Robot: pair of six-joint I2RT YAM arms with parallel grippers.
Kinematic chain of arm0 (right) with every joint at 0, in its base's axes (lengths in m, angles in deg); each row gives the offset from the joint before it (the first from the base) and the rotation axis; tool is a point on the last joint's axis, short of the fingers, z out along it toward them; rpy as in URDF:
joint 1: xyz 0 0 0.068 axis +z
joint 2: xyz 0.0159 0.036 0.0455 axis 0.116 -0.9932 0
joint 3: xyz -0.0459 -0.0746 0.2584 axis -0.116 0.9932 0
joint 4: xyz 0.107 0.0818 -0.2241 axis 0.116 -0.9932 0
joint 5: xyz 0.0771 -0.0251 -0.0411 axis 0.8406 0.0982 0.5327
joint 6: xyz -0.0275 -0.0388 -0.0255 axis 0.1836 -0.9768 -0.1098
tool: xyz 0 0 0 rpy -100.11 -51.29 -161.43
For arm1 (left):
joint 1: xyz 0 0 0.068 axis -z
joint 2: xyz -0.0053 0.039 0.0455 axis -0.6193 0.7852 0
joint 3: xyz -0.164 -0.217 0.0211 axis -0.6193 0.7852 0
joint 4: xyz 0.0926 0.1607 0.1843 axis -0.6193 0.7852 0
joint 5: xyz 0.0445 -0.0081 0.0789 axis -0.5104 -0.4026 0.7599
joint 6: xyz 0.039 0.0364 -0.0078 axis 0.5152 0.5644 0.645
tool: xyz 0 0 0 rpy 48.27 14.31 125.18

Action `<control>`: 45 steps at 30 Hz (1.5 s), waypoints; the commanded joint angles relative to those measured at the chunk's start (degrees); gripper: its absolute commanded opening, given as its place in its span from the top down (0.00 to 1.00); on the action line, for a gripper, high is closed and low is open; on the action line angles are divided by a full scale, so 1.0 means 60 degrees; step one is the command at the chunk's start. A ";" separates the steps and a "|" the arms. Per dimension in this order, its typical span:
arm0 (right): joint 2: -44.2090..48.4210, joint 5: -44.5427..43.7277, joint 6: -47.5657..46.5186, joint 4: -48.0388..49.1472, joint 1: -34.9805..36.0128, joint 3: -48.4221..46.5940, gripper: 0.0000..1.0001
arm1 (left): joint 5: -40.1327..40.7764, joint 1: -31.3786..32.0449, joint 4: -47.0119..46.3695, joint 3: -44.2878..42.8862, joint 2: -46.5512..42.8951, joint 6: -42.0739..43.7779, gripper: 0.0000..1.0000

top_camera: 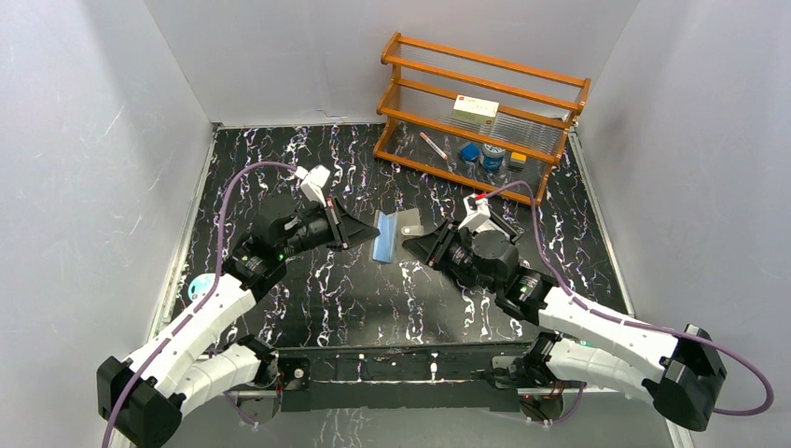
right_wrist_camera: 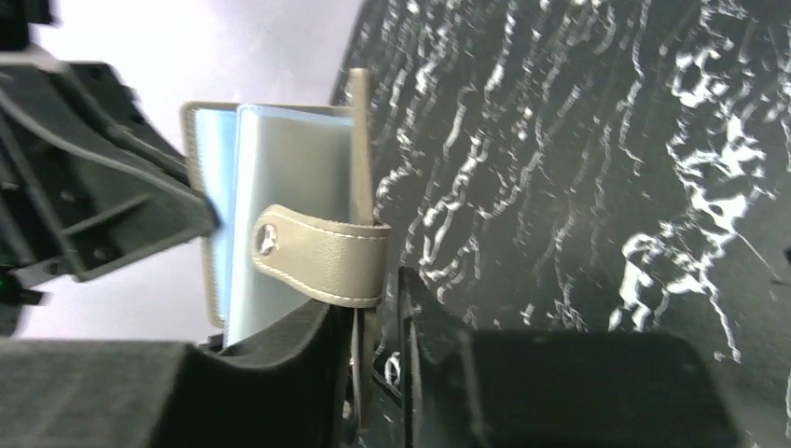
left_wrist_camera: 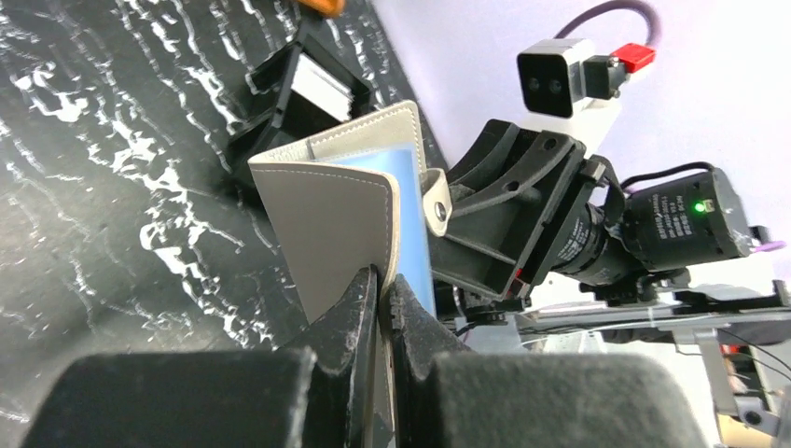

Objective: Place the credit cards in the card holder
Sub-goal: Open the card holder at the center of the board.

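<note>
Over the middle of the table the card holder hangs open between both arms, the left gripper pinched tight on one grey cover and the right gripper standing slightly apart around the other, so the holder may swing or fold closed.

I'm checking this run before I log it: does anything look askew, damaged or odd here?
Nothing is damaged or spilled. The card holder is splayed open. The left gripper pinches one cover, while the right gripper stands slack around the other, so its grip looks loose.
</note>
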 commanded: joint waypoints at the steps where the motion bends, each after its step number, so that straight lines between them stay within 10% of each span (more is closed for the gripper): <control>1: -0.0122 -0.0317 -0.0206 -0.2418 0.0031 -0.0939 0.58 | 0.0704 0.0089 0.2669 -0.1182 0.0071 0.1526 1.00; 10: -0.1111 0.0822 -0.0334 -0.4982 0.0195 -0.2657 0.54 | 0.1492 0.0107 0.4190 -0.0781 0.0573 0.1346 1.00; 27: -0.3336 0.0792 0.0550 -0.3022 0.1245 -0.3770 0.55 | 0.1810 0.0394 0.4068 -0.0147 0.1051 0.0949 1.00; 45: -0.4396 -0.0575 -0.0149 -0.3926 0.1240 -0.2177 0.78 | 0.0514 0.0393 -0.0072 0.3047 0.0830 -0.1030 1.00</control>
